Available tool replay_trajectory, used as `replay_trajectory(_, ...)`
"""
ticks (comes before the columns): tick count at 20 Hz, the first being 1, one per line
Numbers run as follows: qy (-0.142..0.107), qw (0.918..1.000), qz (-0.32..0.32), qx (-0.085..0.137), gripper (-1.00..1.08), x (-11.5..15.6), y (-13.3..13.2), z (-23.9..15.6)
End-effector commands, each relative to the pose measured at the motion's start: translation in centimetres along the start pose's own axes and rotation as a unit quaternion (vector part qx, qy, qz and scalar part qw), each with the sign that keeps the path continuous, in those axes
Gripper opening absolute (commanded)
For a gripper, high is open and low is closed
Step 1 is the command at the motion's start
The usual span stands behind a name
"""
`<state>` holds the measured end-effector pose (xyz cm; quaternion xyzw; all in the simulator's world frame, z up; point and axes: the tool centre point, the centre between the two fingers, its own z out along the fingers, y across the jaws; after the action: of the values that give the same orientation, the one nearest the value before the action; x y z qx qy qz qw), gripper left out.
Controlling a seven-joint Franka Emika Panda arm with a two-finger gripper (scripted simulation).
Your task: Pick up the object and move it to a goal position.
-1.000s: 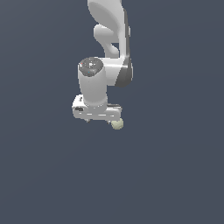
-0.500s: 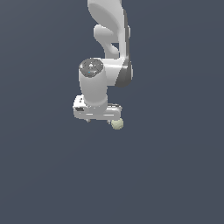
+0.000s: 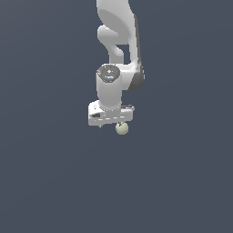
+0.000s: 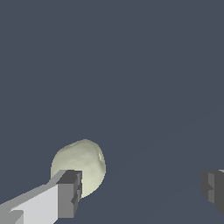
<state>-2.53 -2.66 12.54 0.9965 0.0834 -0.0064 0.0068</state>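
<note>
The object, a small pale yellowish-green ball (image 3: 121, 129), shows just under the white gripper hand (image 3: 110, 114), toward its end on the exterior view's right. In the wrist view the ball (image 4: 81, 165) sits close to one grey fingertip (image 4: 70, 192), which hides part of it. The other fingertip (image 4: 213, 188) is far off across a wide gap. The gripper (image 4: 142, 190) is open and holds nothing. I cannot tell whether the near finger touches the ball.
A plain dark grey-blue surface (image 3: 182, 182) fills both views. The white arm (image 3: 116, 27) rises straight above the hand. No other objects show.
The wrist and hand have shifted a little toward the exterior view's right, over the ball. The ball has not moved.
</note>
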Motion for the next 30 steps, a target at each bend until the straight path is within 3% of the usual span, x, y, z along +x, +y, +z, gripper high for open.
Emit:
replay_trajectory(1,0.002,0.9991,-0.041,0.001,1.0,-0.7,-1.6,0.9)
replay_trajectory(13,0.007,0.986,-0.167,0.005,1.0,-3.2,-6.3,3.2)
replay_trajectory(22,0.008,0.985,-0.172,0.005,1.0,-3.3,-6.6,3.8)
replay_trajectory(30,0.008,0.9846,-0.175,0.005,1.0,-3.4,-6.7,7.3)
